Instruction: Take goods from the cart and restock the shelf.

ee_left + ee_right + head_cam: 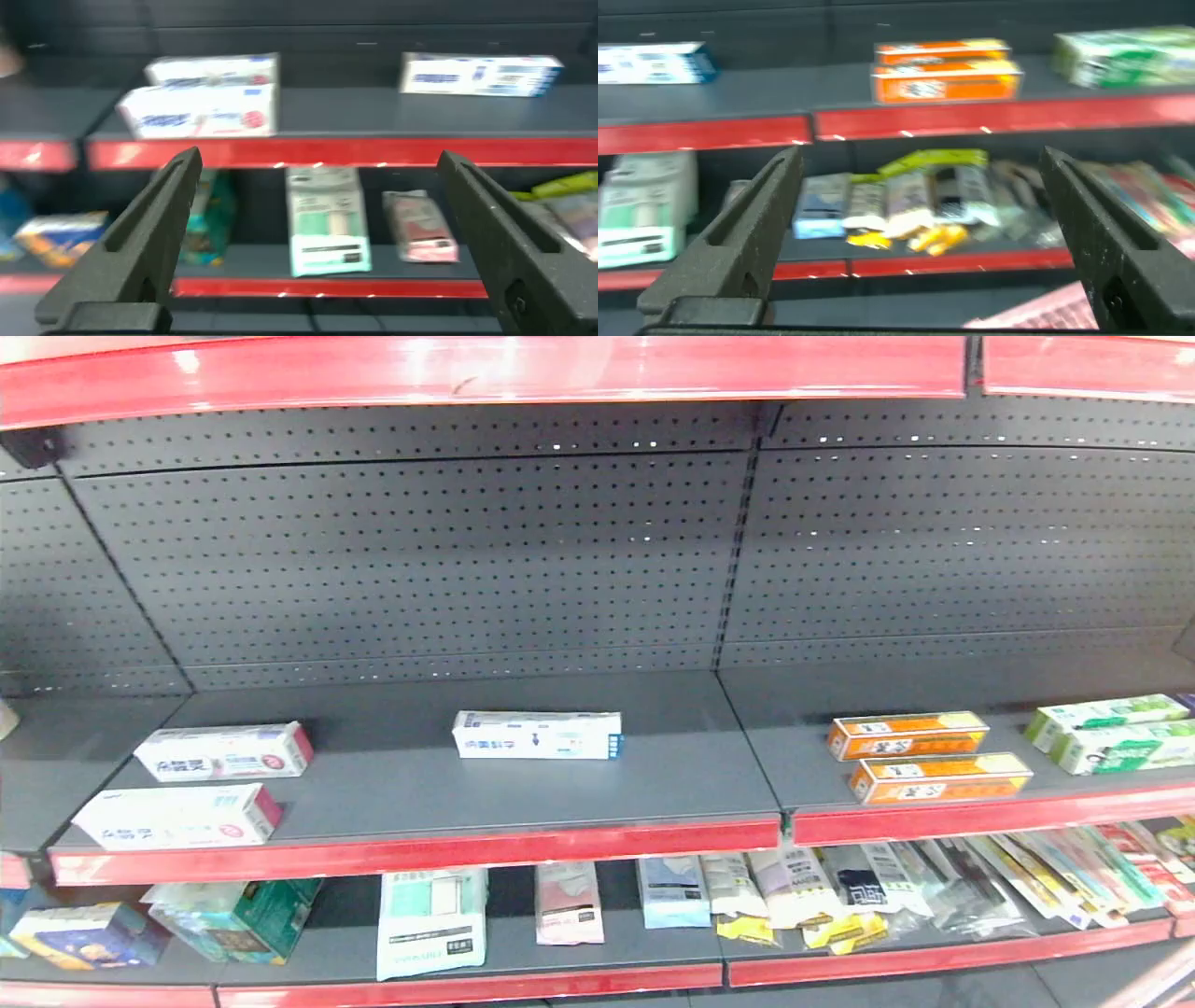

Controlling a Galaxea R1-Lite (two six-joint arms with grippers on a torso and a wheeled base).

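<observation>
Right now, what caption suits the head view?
Sparsely stocked shelf: two pink-ended white boxes left, a blue-printed box mid-shelf, two orange boxes and green boxes right.

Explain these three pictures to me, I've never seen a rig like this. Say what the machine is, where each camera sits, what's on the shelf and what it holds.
This is a wheeled robot with two arms, each ending in a gripper, and it carries three cameras. The big picture comes from its head, looking at a store shelf. On it lie two white-and-pink boxes, one white-and-blue box, two orange boxes and some green boxes. The lower shelf holds packets. The two smaller pictures come from cameras on the wrists. The dark prongs at their sides are the fingers. The left gripper faces the white-and-pink boxes, the right gripper the orange ones. Both are open and hold nothing.
</observation>
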